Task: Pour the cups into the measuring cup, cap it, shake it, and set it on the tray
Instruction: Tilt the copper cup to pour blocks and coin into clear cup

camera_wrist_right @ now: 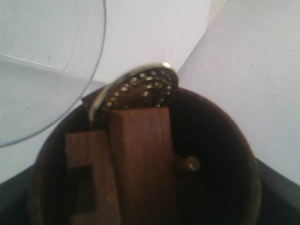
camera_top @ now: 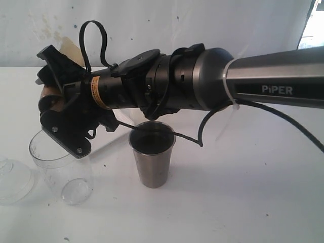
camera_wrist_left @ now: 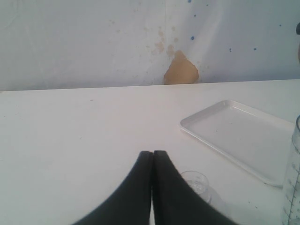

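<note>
The wooden cup [camera_top: 48, 98], grasped by the right claw [camera_top: 61, 101], is tipped at the left of the exterior frame. Its mouth is over the rim of the measuring cup [camera_top: 58, 167] at lower left on the table [camera_top: 243, 192]. Wood blocks [camera_wrist_right: 140, 154] and a studded disc [camera_wrist_right: 140, 86] lie in the wooden cup. The steel tumbler [camera_top: 152, 157] stands at centre. The left claw [camera_wrist_left: 152, 154] is clenched and empty, and the tray [camera_wrist_left: 234, 136] lies at the right of its view.

White table [camera_top: 243, 202] w/ a matte top, evenly lit, soft shadows only. Behind it is a pale bluish-white wall [camera_top: 152, 25]. The wall's grubby: yellowish stains [camera_wrist_left: 161, 42], a few blue specks [camera_wrist_left: 192, 37] and a tan patch [camera_wrist_left: 180, 70] just above the table line (bare spot or sticker, can't tell). There's a bright washed-out strip [camera_top: 313, 23] at the ext. view's top right corner.
</note>
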`<state>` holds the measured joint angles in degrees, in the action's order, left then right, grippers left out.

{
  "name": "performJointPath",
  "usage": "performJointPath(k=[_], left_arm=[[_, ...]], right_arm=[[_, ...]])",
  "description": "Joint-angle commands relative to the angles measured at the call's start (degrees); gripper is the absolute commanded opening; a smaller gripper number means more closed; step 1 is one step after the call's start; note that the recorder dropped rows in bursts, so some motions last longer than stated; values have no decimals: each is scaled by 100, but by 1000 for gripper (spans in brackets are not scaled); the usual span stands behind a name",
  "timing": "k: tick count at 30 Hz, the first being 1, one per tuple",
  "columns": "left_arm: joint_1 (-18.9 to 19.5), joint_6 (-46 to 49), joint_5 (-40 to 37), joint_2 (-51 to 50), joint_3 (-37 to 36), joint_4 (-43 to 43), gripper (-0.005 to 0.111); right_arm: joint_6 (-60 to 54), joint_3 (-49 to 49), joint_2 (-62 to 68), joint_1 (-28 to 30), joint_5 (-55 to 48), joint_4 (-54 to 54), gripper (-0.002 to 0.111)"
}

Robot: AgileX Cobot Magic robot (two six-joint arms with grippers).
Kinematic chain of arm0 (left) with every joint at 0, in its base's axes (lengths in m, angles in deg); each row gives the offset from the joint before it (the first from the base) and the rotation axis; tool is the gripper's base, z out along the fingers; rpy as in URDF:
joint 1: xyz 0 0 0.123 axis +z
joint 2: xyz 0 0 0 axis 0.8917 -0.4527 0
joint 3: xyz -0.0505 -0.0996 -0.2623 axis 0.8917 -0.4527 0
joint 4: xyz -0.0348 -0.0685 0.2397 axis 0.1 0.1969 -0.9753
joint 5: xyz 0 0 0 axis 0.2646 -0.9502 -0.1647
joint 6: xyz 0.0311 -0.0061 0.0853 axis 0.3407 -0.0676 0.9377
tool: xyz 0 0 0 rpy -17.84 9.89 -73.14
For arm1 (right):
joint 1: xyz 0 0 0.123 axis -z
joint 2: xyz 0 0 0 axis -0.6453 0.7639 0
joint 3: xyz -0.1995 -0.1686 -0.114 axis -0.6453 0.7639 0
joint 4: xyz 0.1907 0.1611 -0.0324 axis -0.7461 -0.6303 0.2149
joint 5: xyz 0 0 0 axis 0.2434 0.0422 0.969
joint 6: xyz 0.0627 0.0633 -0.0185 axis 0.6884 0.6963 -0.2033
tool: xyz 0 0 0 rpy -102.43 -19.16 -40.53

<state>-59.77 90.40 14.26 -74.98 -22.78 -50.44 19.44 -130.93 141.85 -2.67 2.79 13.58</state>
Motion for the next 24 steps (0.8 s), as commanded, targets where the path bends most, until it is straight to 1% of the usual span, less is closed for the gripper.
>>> performJointPath(k=[1, 6, 12, 16, 24], left_arm=[[-41, -20, 68, 26, -25, -1, 1], [-41, -20, 68, 26, -25, -1, 1], [-41, -20, 68, 26, -25, -1, 1], [-41, -20, 68, 26, -25, -1, 1], [-41, -20, 68, 26, -25, -1, 1]], right_arm=[[-81, -65, -47, -51, -15, -40, 0], [-112, -68, -34, -104, -68, -40, 0], [-504, -68, -34, -104, -252, -40, 0], [-1123, -68, -34, -108, -195, -40, 0], [-1239, -68, -25, -275, -173, -40, 0]])
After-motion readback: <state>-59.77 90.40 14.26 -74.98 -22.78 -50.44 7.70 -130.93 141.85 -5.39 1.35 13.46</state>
